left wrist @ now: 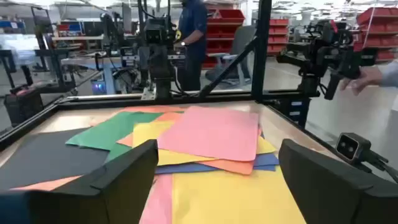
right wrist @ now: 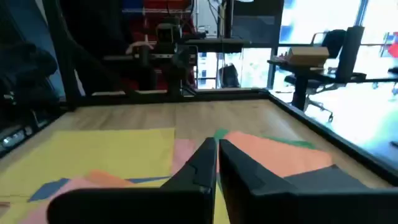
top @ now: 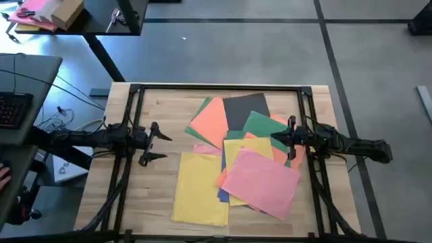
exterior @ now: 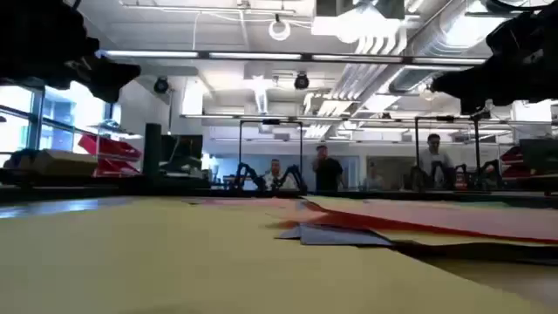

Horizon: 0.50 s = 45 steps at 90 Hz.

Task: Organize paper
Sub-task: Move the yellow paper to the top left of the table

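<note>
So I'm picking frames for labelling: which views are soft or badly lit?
Low view: the nearest yellow sheet is a blur, the arms are dark silhouettes against bright ceiling lights. Right wrist view: the windows behind are blown out and the right gripper is soft. High view: evenly lit, with the paper readable.

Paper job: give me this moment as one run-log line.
paper: scattered, overlapping | left gripper: open, beside yellow sheet | right gripper: shut, over pile, empty

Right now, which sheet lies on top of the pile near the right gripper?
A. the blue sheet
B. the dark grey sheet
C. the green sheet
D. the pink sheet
D: in the high view the pink sheet shows whole, covering yellow, orange and blue sheets beneath it.
</note>
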{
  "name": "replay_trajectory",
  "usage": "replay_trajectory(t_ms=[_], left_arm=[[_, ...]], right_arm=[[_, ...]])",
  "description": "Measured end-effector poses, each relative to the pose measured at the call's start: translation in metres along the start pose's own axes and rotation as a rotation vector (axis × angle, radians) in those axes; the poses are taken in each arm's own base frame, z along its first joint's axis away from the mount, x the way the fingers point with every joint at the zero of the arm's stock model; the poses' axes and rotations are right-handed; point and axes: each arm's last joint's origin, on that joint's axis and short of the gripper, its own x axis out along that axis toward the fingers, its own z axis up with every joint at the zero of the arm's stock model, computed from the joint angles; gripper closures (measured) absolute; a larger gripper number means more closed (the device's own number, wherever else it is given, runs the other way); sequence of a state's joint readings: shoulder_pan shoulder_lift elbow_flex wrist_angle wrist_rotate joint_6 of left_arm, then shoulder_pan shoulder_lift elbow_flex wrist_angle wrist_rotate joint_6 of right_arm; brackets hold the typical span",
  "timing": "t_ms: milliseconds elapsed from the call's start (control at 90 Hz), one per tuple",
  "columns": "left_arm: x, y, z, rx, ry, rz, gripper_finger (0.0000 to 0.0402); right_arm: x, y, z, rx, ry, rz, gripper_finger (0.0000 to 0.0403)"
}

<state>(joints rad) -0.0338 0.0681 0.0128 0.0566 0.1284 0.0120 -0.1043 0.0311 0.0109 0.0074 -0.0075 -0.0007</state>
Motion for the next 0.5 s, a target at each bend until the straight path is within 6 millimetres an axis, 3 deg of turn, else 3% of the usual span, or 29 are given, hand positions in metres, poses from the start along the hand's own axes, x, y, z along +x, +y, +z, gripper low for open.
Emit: replay_trajectory(t_ms=[500], left_arm=[[-0.0003, -0.0003, 0.0081, -0.016, -0.084, -0.011, 0.0087]], right_arm=[[0.0000, 0.0000, 0.0000, -0.007, 0.000, 0.000, 0.0402]])
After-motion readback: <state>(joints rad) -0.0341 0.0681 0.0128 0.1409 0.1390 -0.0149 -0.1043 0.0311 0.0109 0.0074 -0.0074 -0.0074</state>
